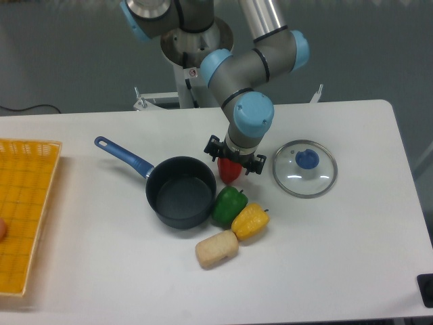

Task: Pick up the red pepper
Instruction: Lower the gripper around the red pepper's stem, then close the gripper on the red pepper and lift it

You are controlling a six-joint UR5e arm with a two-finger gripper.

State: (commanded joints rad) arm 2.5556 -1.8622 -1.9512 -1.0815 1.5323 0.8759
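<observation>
The red pepper (230, 172) is small and glossy, on the white table just right of the dark pot. Only its lower part shows. My gripper (233, 162) comes down from directly above it, and the gripper body covers the pepper's top and stem. The fingers show on either side of the pepper's top, so I can tell that they are apart, not closed on it. The pepper's base looks level with the tabletop.
A dark pot (180, 192) with a blue handle stands left of the pepper. A green pepper (228, 205), a yellow pepper (249, 221) and a beige bread roll (216, 249) lie in front. A glass lid (304, 168) lies right. A yellow basket (24, 211) sits far left.
</observation>
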